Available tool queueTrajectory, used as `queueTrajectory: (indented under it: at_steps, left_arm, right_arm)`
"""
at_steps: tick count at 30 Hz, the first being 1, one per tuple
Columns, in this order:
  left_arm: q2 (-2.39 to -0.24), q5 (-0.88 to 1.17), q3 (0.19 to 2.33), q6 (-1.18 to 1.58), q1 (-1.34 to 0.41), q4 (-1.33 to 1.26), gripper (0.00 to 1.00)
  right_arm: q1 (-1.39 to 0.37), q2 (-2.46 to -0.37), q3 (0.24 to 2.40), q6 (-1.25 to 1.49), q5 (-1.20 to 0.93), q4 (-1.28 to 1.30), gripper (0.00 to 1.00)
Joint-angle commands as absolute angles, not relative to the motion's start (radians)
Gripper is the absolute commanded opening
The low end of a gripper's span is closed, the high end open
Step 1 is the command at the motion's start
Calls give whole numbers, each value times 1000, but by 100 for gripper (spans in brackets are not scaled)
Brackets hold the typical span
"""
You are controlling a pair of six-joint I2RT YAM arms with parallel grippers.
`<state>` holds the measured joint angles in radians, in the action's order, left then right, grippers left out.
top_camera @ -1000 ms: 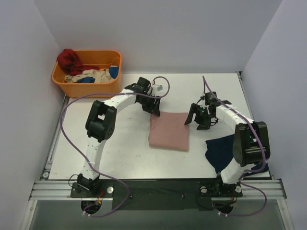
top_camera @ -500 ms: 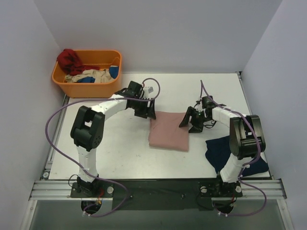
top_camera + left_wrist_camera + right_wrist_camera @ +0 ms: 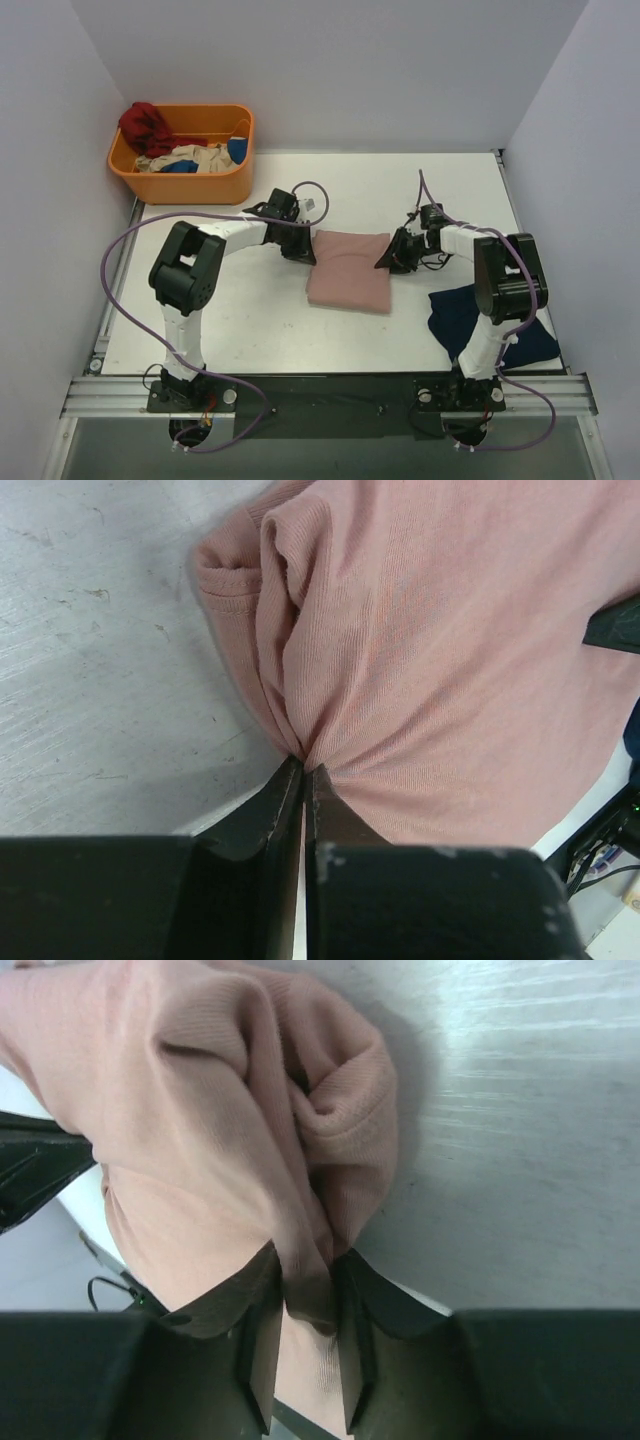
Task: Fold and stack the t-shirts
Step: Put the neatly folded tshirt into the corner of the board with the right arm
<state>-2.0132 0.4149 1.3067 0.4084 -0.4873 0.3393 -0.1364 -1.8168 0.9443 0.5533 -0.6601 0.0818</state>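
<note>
Both arms have dropped down and pulled in since a second ago, going from open to pinching the shirt's side edges. Left gripper [image 3: 303, 768] has its fingers squeezed almost together on a thin pucker of cloth at the left edge of the pink t-shirt [image 3: 350, 278]. You can see wrinkles fanning out from the pinch.

Right gripper [image 3: 305, 1285] is clamped on a fatter bunch at the right edge, so its jaws sit a bit wider, with several layers wadded between them.

Grabbing both side edges at once makes sense to me. My guess is the next move slides and turns the folded shirt on the table, and holding two sides keeps the edges straight.

Apart from the two pinched edges, the shirt lies flat as a rough rectangle in the middle of the table [image 3: 250, 320], between the arms. Navy t-shirt [image 3: 447, 315] lies flat and folded at the near right, by the right arm's base. Orange basket [image 3: 180, 178] of other clothes sits off the far-left corner, out of the way.
</note>
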Motion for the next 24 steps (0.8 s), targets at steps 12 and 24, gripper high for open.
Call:
queueTrajectory:
  at_steps: [12, 24]
  left_arm:
    - [-2016, 344, 1372, 347, -460, 466, 42]
    - [-1784, 443, 1391, 178, -230, 560, 67]
  right_arm:
    - [-143, -1839, 992, 419, -661, 266, 0]
    - [-328, -1641, 1140, 153, -324, 960, 0]
